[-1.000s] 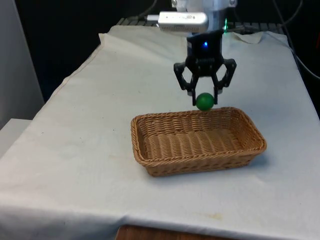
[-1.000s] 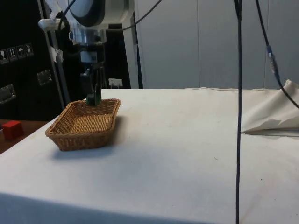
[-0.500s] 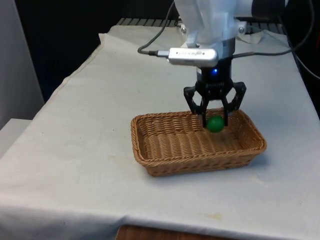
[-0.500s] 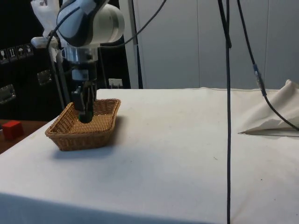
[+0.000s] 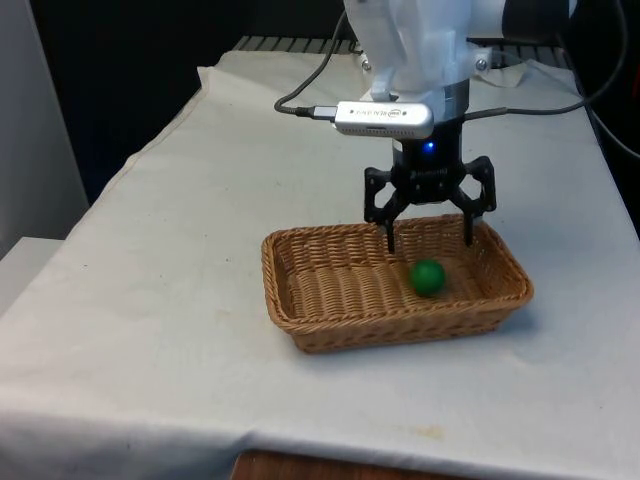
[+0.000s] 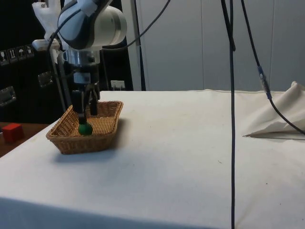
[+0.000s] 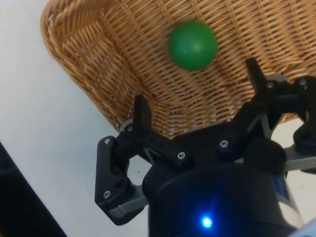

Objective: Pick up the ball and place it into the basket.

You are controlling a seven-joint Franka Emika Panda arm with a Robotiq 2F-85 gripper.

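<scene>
The green ball (image 5: 428, 277) sits in the basket (image 5: 300, 318) right under the gripper (image 5: 429, 236), whose jaws are spread wide and hold nothing

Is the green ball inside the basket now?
Yes, inside. The ball lies on the basket floor, free below the open end effector.

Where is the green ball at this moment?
The green ball lies inside the wicker basket, toward the front view's right end, just below the open gripper. In the side view it sits low in the basket, under the fingers.
</scene>
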